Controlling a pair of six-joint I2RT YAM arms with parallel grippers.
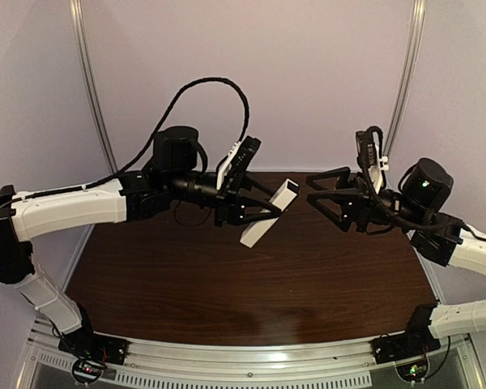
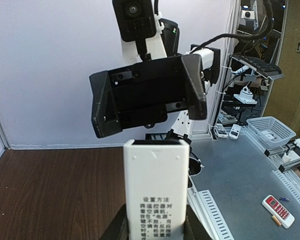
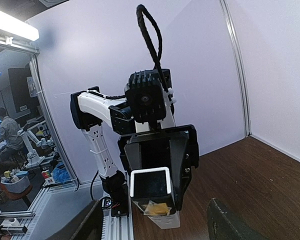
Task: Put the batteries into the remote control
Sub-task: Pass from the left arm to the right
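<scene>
Top external shows me the left gripper (image 1: 257, 212) clamped partway along the remote control (image 1: 279, 201). It holds the remote in the air over the far half of the bench (image 1: 227, 284), roughly midway between the left and right edges. The remote is tilted, with its free end aimed at the right gripper (image 1: 324, 197). That pincer stands wide and empty, facing the bar's end and just apart from it.

I read this as the preparing step: the remote is presented between the arms and no cell is loaded. I can't find the batteries in any view. Next, I judge, the right jaws must line up squarely on the free end and close gently, without twisting it out of the left grip.

The remote is a slim white bar. The left wrist view shows printed characters (image 2: 155, 212) on its face. From the right wrist, its end is a dark recess (image 3: 150, 184) with a yellowish scrap (image 3: 155, 207) below.
</scene>
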